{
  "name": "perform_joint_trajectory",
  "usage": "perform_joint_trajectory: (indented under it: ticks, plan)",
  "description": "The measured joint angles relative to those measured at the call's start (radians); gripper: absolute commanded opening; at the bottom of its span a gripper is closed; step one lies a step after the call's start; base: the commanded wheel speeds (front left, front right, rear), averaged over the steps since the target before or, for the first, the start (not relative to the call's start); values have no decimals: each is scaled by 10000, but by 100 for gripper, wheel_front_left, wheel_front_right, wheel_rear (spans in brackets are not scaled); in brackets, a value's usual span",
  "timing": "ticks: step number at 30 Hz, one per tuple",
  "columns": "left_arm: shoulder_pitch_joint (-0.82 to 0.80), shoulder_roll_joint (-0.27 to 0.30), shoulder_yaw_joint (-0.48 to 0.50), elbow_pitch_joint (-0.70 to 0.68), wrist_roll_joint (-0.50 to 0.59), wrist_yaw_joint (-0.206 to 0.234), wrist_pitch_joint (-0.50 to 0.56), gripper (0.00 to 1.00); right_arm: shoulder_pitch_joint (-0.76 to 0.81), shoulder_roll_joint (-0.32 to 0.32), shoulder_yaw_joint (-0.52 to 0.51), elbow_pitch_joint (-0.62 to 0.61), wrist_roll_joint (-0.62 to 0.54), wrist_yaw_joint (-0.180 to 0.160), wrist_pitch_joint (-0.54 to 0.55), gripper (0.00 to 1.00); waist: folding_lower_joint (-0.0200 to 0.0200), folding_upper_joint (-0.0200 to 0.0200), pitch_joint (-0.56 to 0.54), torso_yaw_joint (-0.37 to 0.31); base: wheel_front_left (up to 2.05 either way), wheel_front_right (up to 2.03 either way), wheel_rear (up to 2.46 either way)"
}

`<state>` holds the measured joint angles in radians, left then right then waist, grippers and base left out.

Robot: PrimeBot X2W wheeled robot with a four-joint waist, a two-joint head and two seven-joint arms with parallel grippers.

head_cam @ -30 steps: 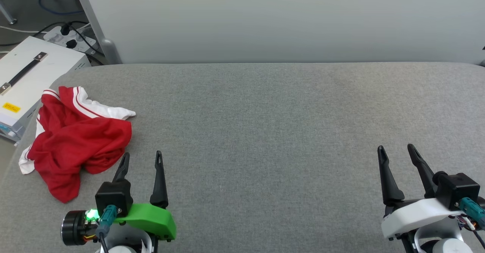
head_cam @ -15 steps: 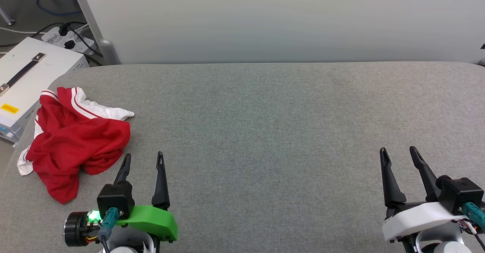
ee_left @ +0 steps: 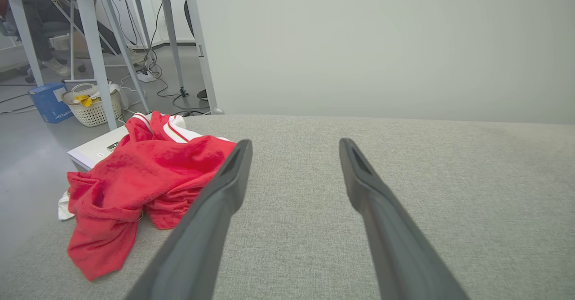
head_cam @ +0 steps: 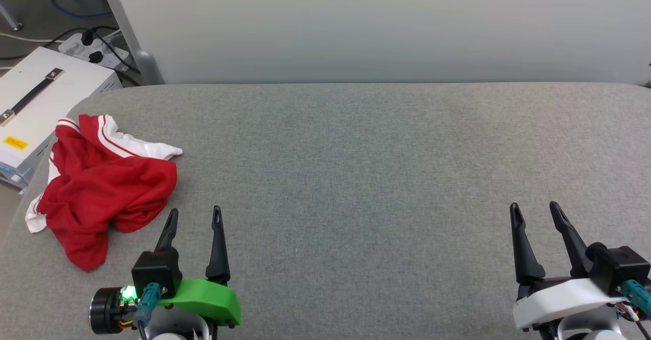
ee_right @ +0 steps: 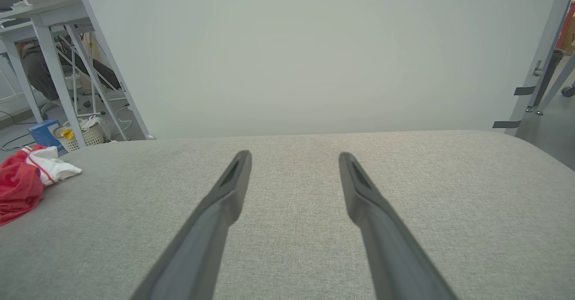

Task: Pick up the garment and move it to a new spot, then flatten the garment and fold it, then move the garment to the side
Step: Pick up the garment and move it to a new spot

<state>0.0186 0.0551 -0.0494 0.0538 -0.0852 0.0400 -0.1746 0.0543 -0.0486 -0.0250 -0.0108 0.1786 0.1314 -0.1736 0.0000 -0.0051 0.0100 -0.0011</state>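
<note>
The garment (head_cam: 104, 182) lies in a crumpled red heap at the left edge of the grey table (head_cam: 366, 141). One white sleeve with striped trim points toward the table's middle. A bit of white cloth sits at the very brink on the left. Bunched like this, no lettering or clear outline shows, which fits a task that has not yet begun: it must be lifted before it can be spread.

The left gripper (head_cam: 196, 209) hovers just near and to the right of the heap, apart from it. Its two dark fingers are spread wide with nothing between them, and they point toward the far side. That placement probably makes it the arm for the first pick, since the cloth is within close reach.

The right gripper (head_cam: 533, 204) is well apart, at the near right, also spread and empty over bare table. It likely waits there because the broad open middle is where the garment would be laid out and would need a second hold.

Just off the left edge stands a white case (head_cam: 46, 95) with a strap handle. A careless drag could drop cloth onto it.
</note>
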Motion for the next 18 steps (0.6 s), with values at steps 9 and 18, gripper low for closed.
perform_joint_trajectory:
  ticks: [9,18]
  plan:
    - [0,0,-21,107,-38,102,-188,100,63,2,21,17,142,0,-174,100,0,0,-3,287,0,0,0]
    - [-1,-2,8,259,-127,221,-366,100,79,0,157,4,236,0,-376,100,0,0,42,871,0,0,0]
